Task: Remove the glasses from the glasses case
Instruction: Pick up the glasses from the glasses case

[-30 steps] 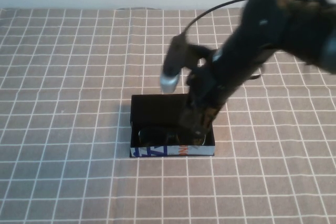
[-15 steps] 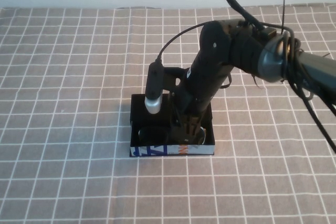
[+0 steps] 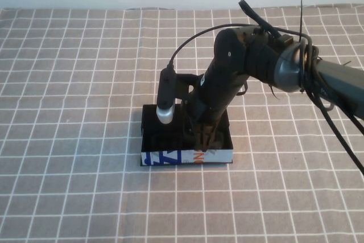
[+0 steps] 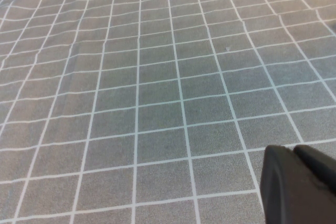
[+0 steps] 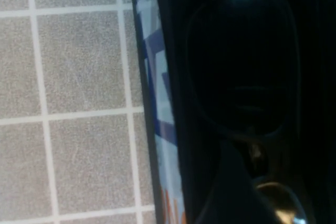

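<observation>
Glasses [image 5: 239, 61] remain in glasses case [image 3: 187, 156]; right end effector [image 3: 206, 138], grip unclear, has sunk deeper.

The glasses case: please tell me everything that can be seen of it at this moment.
The glasses case is a black rectangular box lying flat on the checked tablecloth, lid open. Its front side is printed in white, blue and orange. The right gripper reaches down into its right half; dark glasses lie inside. The left gripper is away from it, over bare cloth.
</observation>
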You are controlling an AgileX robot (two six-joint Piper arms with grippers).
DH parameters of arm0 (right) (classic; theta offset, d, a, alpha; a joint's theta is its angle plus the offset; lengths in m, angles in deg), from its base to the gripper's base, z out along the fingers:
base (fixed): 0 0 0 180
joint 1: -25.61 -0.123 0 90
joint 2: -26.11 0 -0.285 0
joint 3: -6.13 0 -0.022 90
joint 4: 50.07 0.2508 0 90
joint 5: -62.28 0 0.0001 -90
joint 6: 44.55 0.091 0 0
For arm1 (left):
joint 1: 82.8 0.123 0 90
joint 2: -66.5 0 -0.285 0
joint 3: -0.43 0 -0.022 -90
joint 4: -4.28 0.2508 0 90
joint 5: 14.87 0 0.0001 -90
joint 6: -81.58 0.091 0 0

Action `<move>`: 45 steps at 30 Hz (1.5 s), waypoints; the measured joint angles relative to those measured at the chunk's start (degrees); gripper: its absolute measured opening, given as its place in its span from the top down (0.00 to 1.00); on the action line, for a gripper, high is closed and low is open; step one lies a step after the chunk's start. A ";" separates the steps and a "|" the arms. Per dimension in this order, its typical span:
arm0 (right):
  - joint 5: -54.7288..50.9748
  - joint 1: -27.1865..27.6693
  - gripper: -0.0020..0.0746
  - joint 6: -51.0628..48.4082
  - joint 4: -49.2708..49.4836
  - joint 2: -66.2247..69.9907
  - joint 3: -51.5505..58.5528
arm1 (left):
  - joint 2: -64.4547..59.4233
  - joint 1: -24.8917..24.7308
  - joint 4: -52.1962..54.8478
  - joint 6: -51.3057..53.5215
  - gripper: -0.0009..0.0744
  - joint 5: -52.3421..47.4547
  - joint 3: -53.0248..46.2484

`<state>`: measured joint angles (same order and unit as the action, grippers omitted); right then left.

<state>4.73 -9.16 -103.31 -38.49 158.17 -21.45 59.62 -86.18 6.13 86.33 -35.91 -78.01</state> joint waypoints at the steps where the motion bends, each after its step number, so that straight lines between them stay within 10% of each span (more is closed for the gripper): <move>1: 0.00 0.00 0.53 0.00 0.00 0.00 0.00 | 0.00 0.00 0.00 0.00 0.99 0.00 0.00; 31: -1.82 -1.05 0.58 0.00 -2.92 1.38 -0.04 | 0.00 0.00 0.00 0.00 0.99 0.00 0.00; 38: -1.35 -1.05 0.87 0.43 -3.18 1.38 -0.04 | 0.00 0.00 0.00 0.00 0.99 0.00 0.00; 45: -2.47 -1.17 0.89 9.99 -7.30 -0.20 -2.52 | 0.00 0.00 0.00 0.00 0.99 0.00 0.00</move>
<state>2.25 -10.33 -93.32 -45.79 157.97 -23.97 59.62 -86.18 6.13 86.33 -35.91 -78.01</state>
